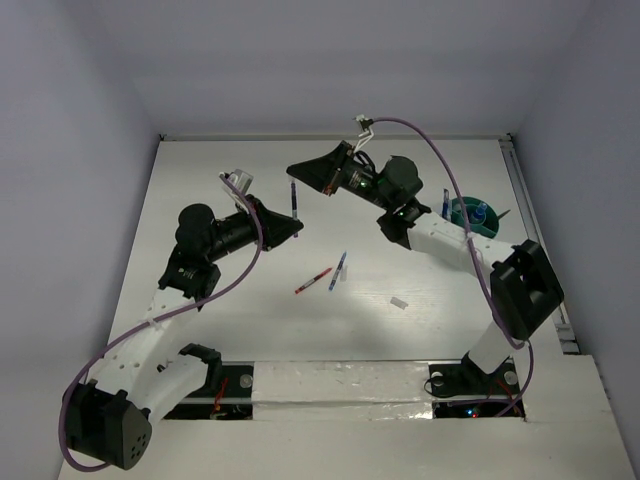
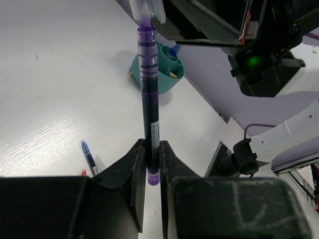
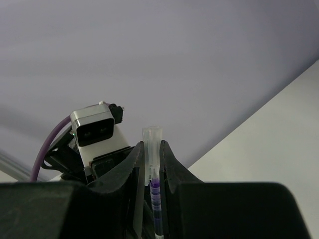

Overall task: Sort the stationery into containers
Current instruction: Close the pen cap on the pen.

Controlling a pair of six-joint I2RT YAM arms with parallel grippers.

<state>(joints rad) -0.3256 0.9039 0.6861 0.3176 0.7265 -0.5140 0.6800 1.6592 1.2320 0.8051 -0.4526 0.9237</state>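
Pen (image 2: 149, 99): one, purple, held in mid-air between both arms. Likely light, stiff and slick, so best gripped mid-barrel.
Left gripper (image 2: 152, 149): clamped on the pen's lower barrel.
Right gripper (image 3: 152, 149): closed on the clear cap (image 3: 151, 137).
Table (image 1: 200, 180): one red pen (image 1: 313, 281), one blue pen (image 1: 340, 270), one eraser (image 1: 399, 303).
Tub (image 1: 468, 213): one, far right.

Plain white table (image 1: 200, 200), red pen (image 1: 313, 281) and blue pen (image 1: 340, 270) lying close together near its middle, small white eraser (image 1: 399, 303) to their right, teal tub (image 1: 470, 213) near the right edge.
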